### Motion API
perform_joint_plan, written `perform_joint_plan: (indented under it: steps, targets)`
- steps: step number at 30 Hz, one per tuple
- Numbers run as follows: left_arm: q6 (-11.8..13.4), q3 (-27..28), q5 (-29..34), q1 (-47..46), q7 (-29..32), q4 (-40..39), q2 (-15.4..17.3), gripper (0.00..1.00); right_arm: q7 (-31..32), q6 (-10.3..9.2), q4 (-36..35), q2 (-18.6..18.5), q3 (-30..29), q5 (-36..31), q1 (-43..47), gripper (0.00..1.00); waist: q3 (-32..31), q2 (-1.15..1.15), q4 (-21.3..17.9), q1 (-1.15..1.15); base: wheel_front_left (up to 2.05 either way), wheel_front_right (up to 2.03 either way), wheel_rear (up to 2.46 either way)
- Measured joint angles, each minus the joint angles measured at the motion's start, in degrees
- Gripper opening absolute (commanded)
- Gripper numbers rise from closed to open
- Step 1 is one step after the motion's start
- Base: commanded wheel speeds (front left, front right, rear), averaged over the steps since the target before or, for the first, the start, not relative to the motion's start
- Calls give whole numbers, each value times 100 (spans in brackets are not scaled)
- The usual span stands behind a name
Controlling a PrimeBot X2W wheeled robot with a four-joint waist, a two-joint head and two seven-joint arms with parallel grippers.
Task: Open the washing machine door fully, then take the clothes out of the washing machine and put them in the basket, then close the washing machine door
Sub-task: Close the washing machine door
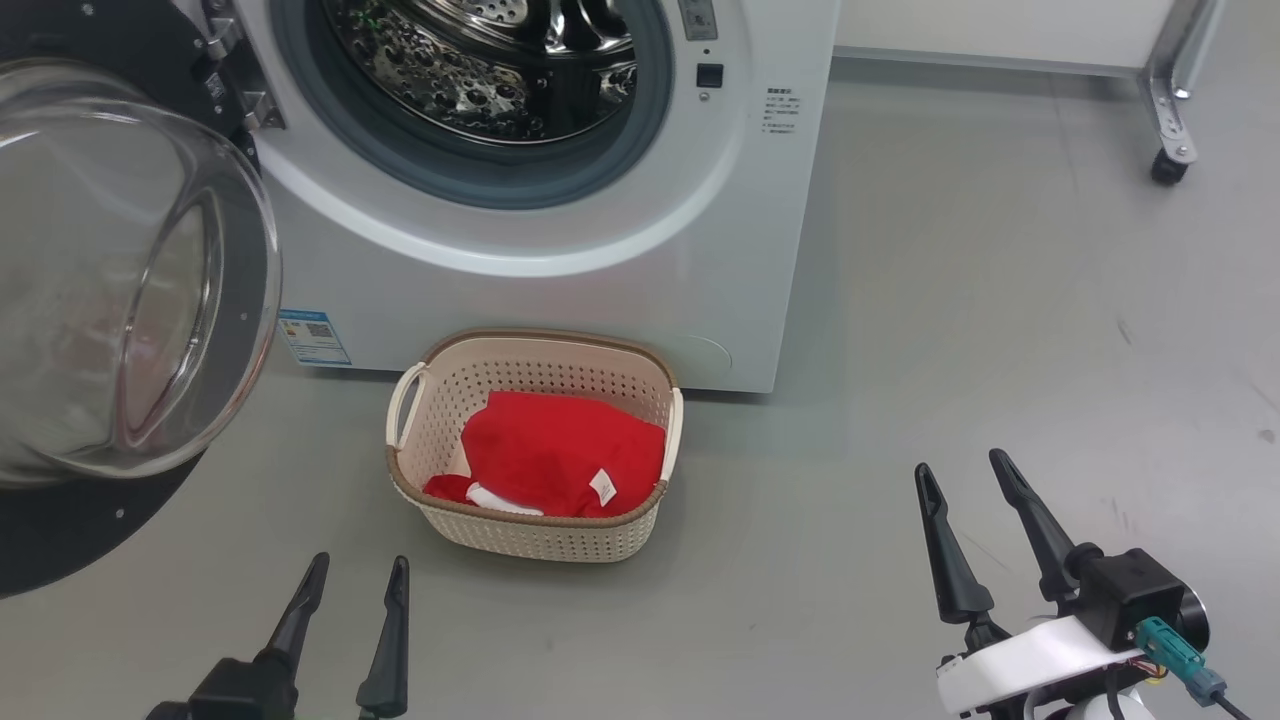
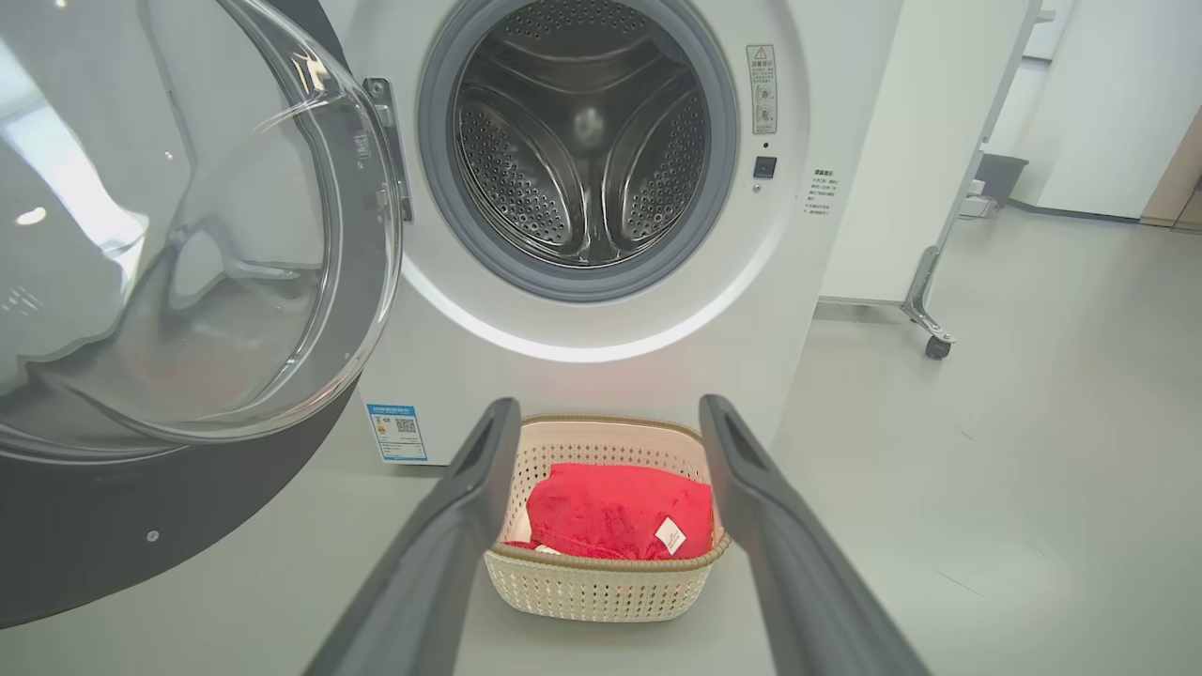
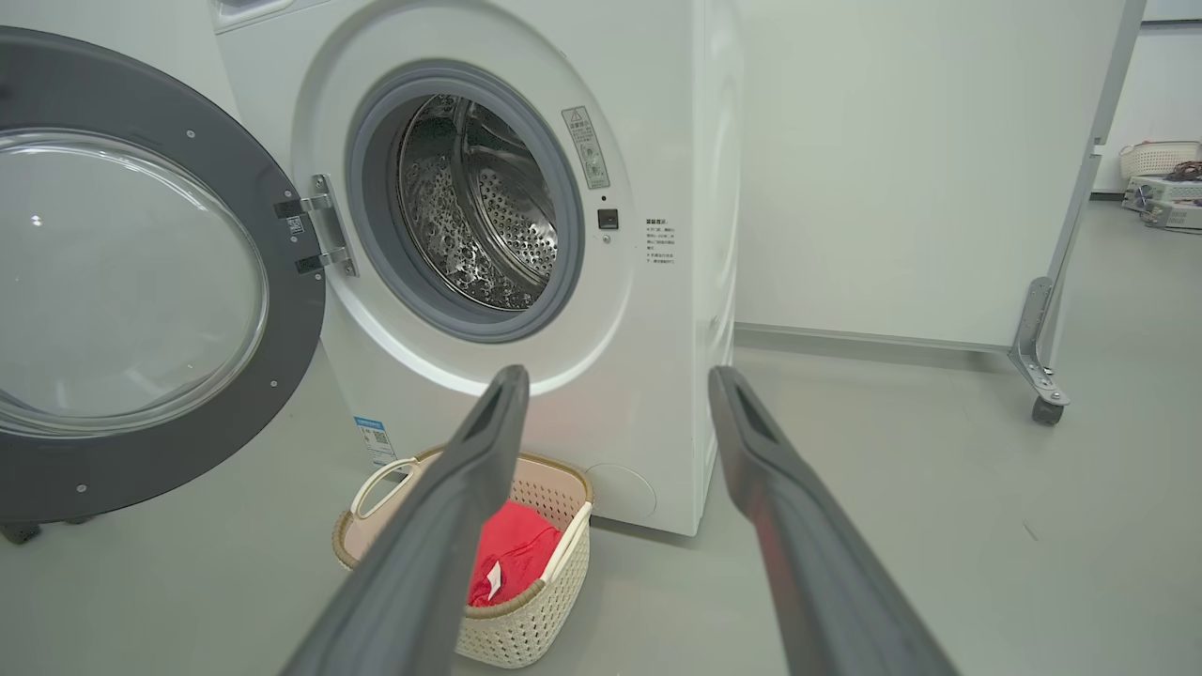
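The white washing machine (image 1: 600, 290) stands ahead with its steel drum (image 2: 582, 160) showing no clothes inside. Its door (image 1: 120, 290), black-rimmed with a bulging glass bowl, is swung wide open to the left. The red clothes (image 1: 560, 455) with a small white label lie bundled inside the cream basket (image 1: 540, 540), which sits on the floor in front of the machine. My left gripper (image 1: 360, 570) is open low at the left, a little short of the basket. My right gripper (image 1: 965, 475) is open at the lower right, well clear of the basket. Neither holds anything.
A white panel on a wheeled metal leg (image 1: 1170, 150) stands to the right of the machine. Grey floor (image 1: 1000, 350) stretches open on the right side. The open door (image 2: 188, 282) overhangs the floor on the left, close to my left arm.
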Motion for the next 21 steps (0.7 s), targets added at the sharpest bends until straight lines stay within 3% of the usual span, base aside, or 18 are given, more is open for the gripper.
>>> perform_joint_plan:
  steps: [21]
  targets:
    - [103,74,192,9,-1,32,0,100,0,46,37,19,125,1,85,100,-164,0,1204,0,0,0,0]
